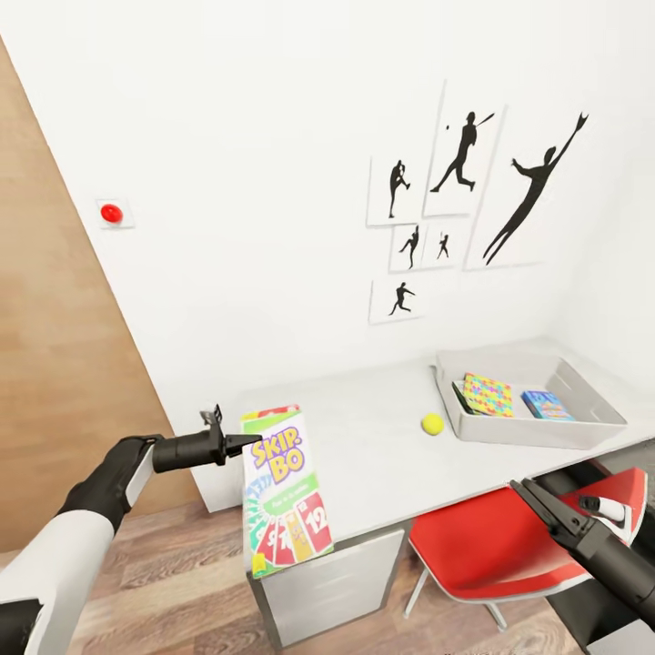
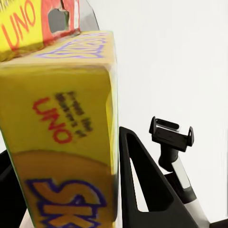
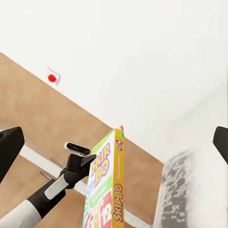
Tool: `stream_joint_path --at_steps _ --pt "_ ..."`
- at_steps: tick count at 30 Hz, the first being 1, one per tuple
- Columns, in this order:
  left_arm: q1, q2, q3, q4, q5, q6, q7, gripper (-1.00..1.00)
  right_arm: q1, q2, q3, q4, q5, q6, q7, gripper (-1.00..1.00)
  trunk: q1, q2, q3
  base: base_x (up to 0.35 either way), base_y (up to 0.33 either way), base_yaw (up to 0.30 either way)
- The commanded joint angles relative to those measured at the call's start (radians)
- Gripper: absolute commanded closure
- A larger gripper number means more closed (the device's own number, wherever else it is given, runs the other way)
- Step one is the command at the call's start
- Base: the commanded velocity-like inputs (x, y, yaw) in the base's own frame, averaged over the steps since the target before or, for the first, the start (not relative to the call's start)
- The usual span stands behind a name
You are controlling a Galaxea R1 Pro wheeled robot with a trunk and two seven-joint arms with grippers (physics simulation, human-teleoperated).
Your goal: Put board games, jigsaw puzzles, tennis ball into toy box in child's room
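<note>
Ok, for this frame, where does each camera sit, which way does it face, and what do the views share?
Head view: on the robot's head, facing forward and down at the table, the toy box and tennis ball; both arms show, left gripper gripping the Skip-Bo box, right gripper low.
Left wrist view: near the left gripper, facing along its fingers at the box.
Right wrist view: near the right gripper, facing the left arm, box and wall button.
Shared: all show the Skip-Bo box.

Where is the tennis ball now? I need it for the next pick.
In the head view the tennis ball lies on the table, just left of the toy box, right of the held Skip-Bo box.
</note>
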Motion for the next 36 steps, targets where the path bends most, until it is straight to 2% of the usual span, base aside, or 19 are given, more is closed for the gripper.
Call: stream_joint_path --at_steps 1,21,25,36 --pt "0.000 0.001 0.000 0.001 0.002 0.011 -0.003 1.00 -0.001 0.000 0.000 0.000 -0.004 0.006 0.000 -1.00 0.001 -0.002 -0.001 0.000 0.000 -0.197" --pt "0.007 0.004 0.000 0.005 0.002 -0.002 -0.016 1.00 -0.001 -0.011 -0.003 0.003 -0.004 0.008 0.034 -1.00 0.001 -0.002 0.021 0.000 0.000 -0.220" --pt "0.015 0.004 0.000 0.005 0.003 -0.003 -0.013 1.00 -0.001 -0.012 -0.013 0.003 -0.004 0.008 0.035 -1.00 0.001 -0.002 0.026 0.000 -0.019 -0.223" --pt "0.018 0.003 0.001 0.005 0.004 -0.002 -0.008 1.00 -0.001 -0.011 -0.017 0.003 -0.004 0.008 0.035 -1.00 0.001 -0.002 0.034 0.000 -0.293 -0.174"
